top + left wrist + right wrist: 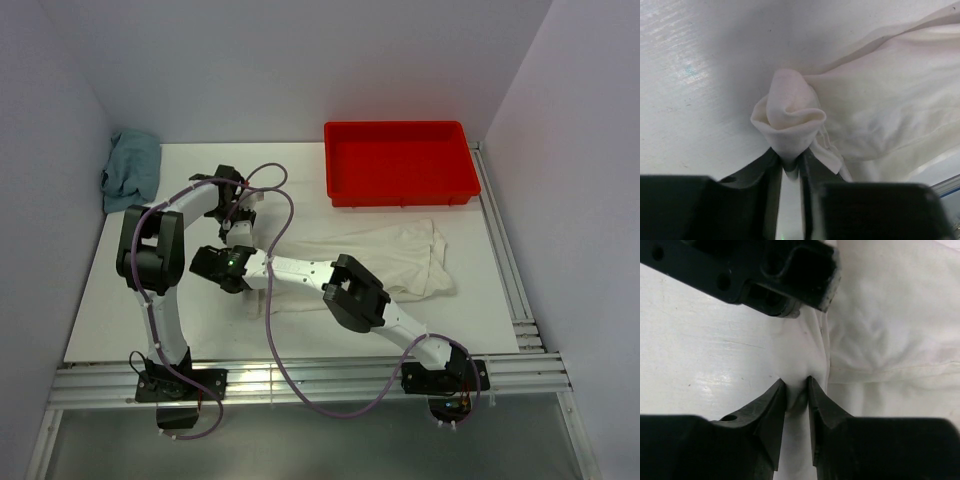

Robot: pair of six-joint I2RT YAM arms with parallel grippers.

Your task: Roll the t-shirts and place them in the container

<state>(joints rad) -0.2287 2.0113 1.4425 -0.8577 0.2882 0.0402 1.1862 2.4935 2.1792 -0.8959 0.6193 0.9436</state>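
Observation:
A cream-white t-shirt (400,255) lies spread and wrinkled across the middle right of the white table (130,320). My left gripper (238,228) hangs over the shirt's left end. In the left wrist view that gripper (790,165) is shut on a small rolled bunch of the fabric (790,120), and the rest of the t-shirt (890,100) spreads away to the right. My right gripper (228,256) sits just in front of the left one. Its jaws (797,390) pinch a fold at the t-shirt's (890,315) edge, with the left gripper's black body (765,275) close above.
A red tray (400,190) stands at the back right, just behind the shirt. A crumpled teal cloth (130,165) lies in the back left corner. Metal rails (300,385) run along the near edge and the right side. The two wrists are very close together.

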